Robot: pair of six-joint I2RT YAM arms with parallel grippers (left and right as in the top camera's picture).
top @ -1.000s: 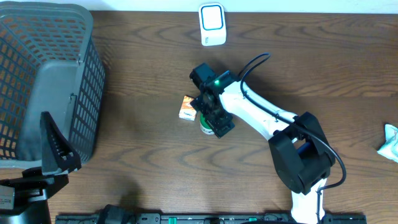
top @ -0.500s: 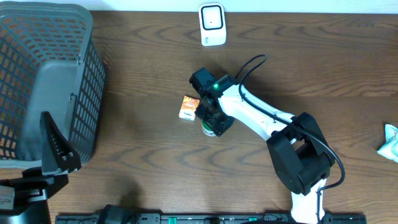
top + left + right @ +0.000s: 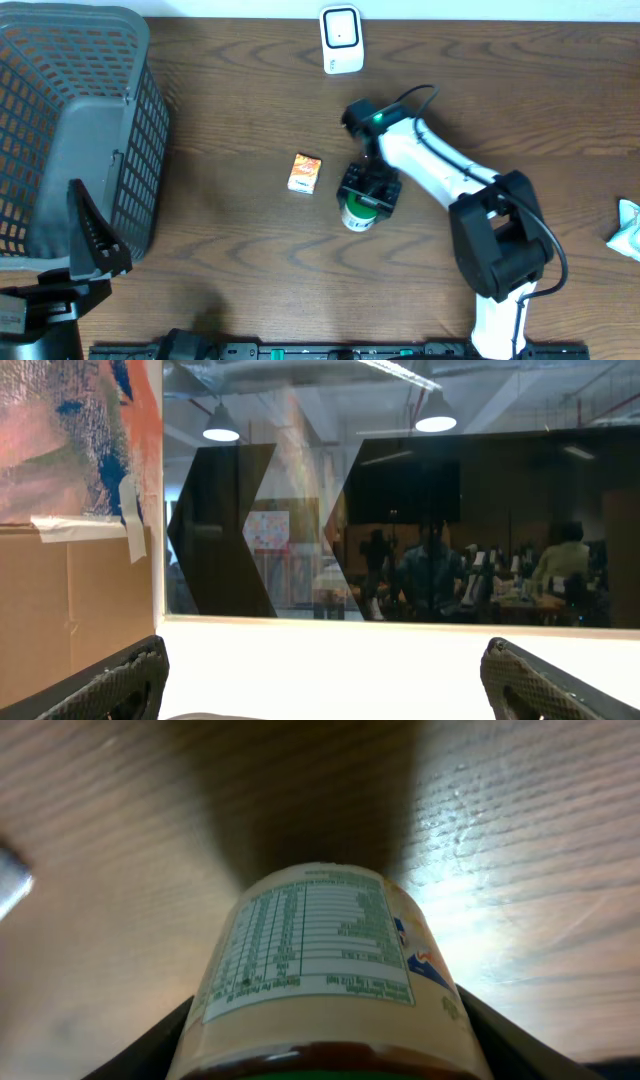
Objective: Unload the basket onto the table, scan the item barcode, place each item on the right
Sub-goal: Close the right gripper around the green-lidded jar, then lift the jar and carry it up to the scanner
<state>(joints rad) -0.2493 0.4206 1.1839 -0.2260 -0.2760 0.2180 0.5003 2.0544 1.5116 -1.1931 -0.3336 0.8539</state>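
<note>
Cream-labelled round jar with a green lid (image 3: 354, 218) is clamped between the partly closed jaws of the right gripper (image 3: 365, 198), mid-table, well apart from the white barcode scanner (image 3: 341, 39) at the far edge. Pick-up looks done; presenting the barcode is left.

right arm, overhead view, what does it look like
The right arm has white links with bulky black joints. A thin black cable loops off near its wrist, where a small green light glows. The right gripper is black.
</note>
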